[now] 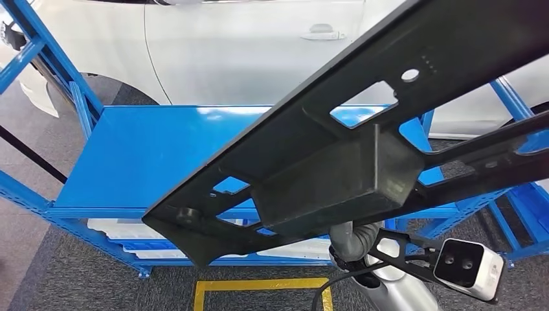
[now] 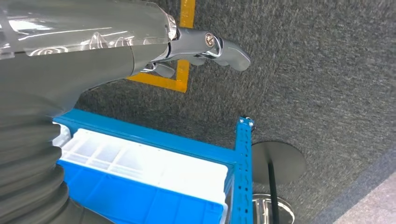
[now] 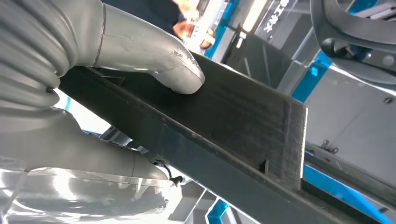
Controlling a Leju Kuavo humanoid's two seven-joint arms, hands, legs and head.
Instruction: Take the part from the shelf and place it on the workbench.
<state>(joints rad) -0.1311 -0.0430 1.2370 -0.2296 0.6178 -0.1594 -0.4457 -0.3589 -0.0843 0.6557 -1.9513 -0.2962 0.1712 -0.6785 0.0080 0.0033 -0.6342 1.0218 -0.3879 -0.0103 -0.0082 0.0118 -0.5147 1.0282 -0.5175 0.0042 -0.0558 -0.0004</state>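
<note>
Currently the right hand (image 3: 140, 88) grips the black part (image 1: 336, 162), its grey thumb pressed on the flat face of the part's boxy section. Seen from the head, the long part is raised and tilted across the view, in front of the blue shelf (image 1: 142, 155), not resting on it. A white car (image 1: 246, 45) stands behind the shelf. The left hand (image 2: 205, 49) holds nothing, fingers loosely curled, above grey carpet (image 2: 303, 70) near a blue bin (image 2: 140, 196).

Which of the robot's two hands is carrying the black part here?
The right hand: its thumb presses on the black part and the hand grips it. The left hand holds nothing, over the grey carpet.
</note>
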